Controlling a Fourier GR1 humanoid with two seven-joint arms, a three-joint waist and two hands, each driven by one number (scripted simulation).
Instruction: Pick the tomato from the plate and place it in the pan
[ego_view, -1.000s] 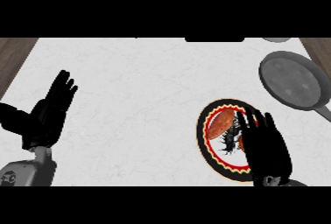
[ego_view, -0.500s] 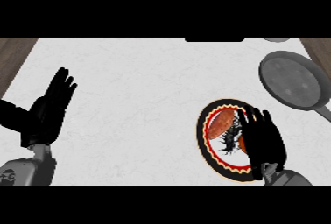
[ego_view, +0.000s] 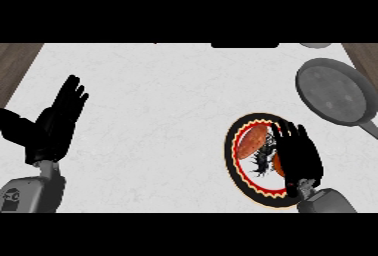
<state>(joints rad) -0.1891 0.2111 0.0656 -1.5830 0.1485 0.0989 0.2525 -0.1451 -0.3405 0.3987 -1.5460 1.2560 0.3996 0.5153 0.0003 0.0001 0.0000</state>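
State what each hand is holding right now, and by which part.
Nothing is held. The right hand hovers open over the plate, partly covering the tomato. The left hand rests open at the left.

The right robot hand (ego_view: 297, 156) has edged slightly up over the plate (ego_view: 241, 172).

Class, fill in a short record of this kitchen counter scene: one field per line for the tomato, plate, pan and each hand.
tomato: red, on the plate, partly hidden by the right hand
plate: black, red-and-yellow rim, counter's right side
pan: grey, nothing in it, beyond the plate at the right edge
right hand: over the plate, fingers straight
left hand: open, resting at the left, fingers up
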